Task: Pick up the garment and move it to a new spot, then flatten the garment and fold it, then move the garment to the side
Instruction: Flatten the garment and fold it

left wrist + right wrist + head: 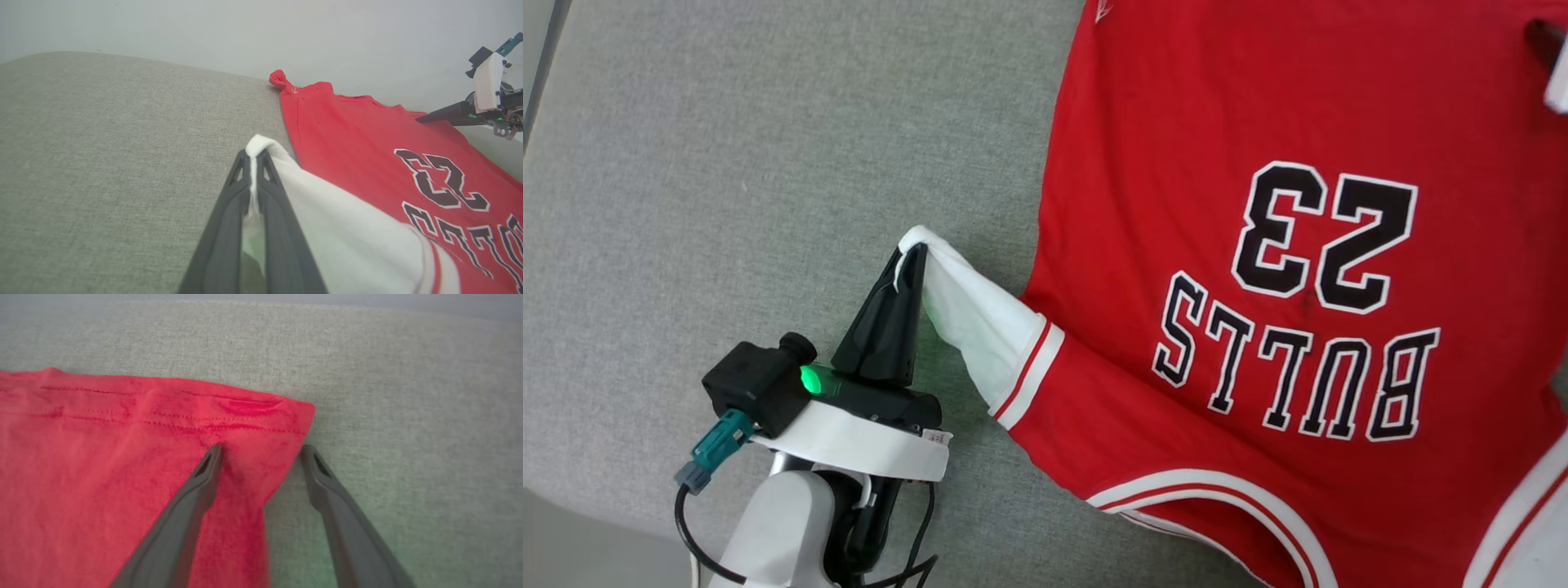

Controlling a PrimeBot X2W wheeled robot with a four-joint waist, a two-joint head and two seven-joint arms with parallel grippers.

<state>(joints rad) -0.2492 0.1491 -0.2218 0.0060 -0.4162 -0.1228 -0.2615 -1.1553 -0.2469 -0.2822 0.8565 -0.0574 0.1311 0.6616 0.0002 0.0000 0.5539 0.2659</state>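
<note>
The garment [1176,163] runs past the head view's right edge, cutting what seems its other sleeve.

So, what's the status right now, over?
Left pincer shut on jersey sleeve. Right pincer open, astride hem corner. Nothing in the way.

The left gripper [913,255] is showing long, tapering black fingers, a green light [810,380] glowing at their base beside a boxy black camera [756,382]. A white collar [849,445] is ringing the pale grey forearm [776,531]; a black cable [685,531] is trailing from a teal plug [715,447]. The right gripper [261,449] is showing dark grey fingers with slotted tips.
</note>
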